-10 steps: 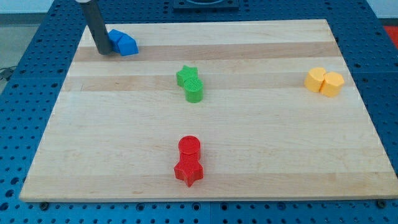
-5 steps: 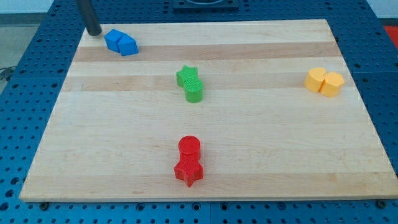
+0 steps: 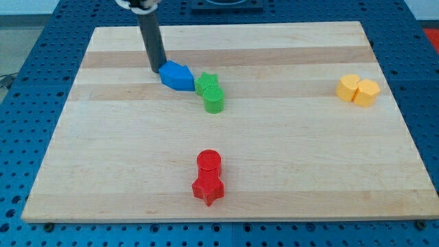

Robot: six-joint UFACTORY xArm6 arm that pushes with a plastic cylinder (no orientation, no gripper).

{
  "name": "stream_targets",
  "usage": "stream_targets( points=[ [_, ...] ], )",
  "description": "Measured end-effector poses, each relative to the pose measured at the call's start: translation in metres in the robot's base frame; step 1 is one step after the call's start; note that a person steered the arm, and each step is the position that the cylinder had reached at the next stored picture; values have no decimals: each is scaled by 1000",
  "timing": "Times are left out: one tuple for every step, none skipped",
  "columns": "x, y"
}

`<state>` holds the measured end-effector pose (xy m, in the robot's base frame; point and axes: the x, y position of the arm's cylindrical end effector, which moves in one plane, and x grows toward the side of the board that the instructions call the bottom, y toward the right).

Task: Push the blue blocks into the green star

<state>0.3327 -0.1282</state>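
Note:
Two blue blocks [image 3: 177, 76] lie pressed together at the upper middle of the wooden board [image 3: 103, 171]; their shapes merge and are hard to make out. Their right end touches the green star [image 3: 204, 83]. A green cylinder [image 3: 214, 99] sits against the star's lower right side. My tip [image 3: 157, 70] rests on the board at the upper left edge of the blue blocks, touching them. The dark rod rises from there to the view's top.
A red cylinder [image 3: 208, 162] and a red star [image 3: 208, 188] sit together at the bottom middle. Two yellow blocks [image 3: 357, 89] sit together near the right edge. Blue perforated table surface surrounds the board.
My tip went from the board's upper left corner down and right. The blue blocks slid with it from the upper left until they touched the green star.

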Motion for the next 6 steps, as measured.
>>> stream_targets(
  points=[
    [-2, 16],
    [-7, 19],
    [-7, 42],
    [-7, 43],
    [-5, 82],
    [-9, 86]
  ],
)
